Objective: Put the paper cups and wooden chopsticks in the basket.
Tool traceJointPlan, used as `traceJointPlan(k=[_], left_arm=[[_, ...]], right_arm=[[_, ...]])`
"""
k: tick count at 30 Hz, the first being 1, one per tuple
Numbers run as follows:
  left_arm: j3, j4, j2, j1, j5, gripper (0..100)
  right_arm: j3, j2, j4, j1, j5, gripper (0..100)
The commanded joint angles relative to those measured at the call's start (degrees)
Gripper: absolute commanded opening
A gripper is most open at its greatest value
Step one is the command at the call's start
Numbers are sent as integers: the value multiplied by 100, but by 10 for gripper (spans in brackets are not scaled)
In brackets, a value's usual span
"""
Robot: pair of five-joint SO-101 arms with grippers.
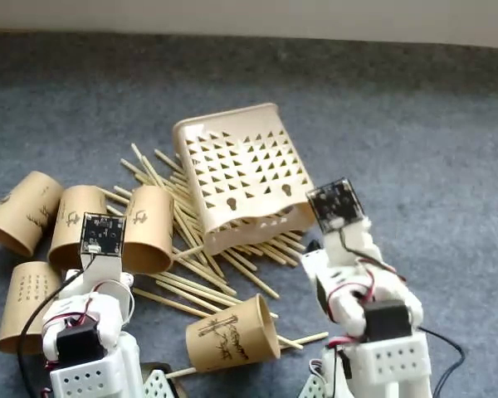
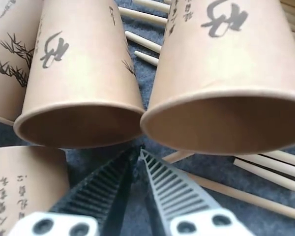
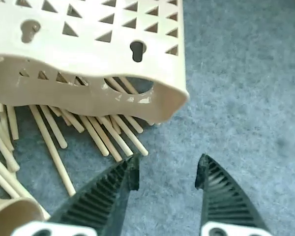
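A cream perforated basket (image 1: 245,177) lies tipped on its side over a heap of wooden chopsticks (image 1: 201,253); its rim (image 3: 113,98) faces my right gripper (image 3: 168,172), which hovers open just in front of it above the chopstick ends (image 3: 108,140). Several brown paper cups lie on the carpet: three at the left (image 1: 148,228), one lower left (image 1: 29,303), one in front (image 1: 231,333). My left gripper (image 2: 140,153) is shut, its tips at the gap between two cup mouths (image 2: 78,123) (image 2: 226,120).
Grey carpet (image 1: 415,141) covers the whole floor, with open room to the right and behind the basket. Both arm bases stand at the near edge. A white wall strip runs along the far side.
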Motion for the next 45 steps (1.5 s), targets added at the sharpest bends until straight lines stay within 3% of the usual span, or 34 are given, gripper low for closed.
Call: traceJointPlan(k=[1,10,24,31,35,45], left_arm=[[-48,-35,13,-22,-26,32],[13,-35,13,-22,-26,32],[22,-35,13,-22,-26,32],[22,-35,13,-22,-26,32],[22,-35,13,-22,-26,32],[22,-35,13,-22,-26,32]], right_arm=[[-268,576,-769,-145,-62,194],[-251,1587,-2299,-110,-62,194],[-242,3020,-3547,-101,-62,193],[-259,2738,-3538,-92,-62,1],[-259,2237,-3521,251,-607,6],[-822,1596,-2273,629,-1257,6]])
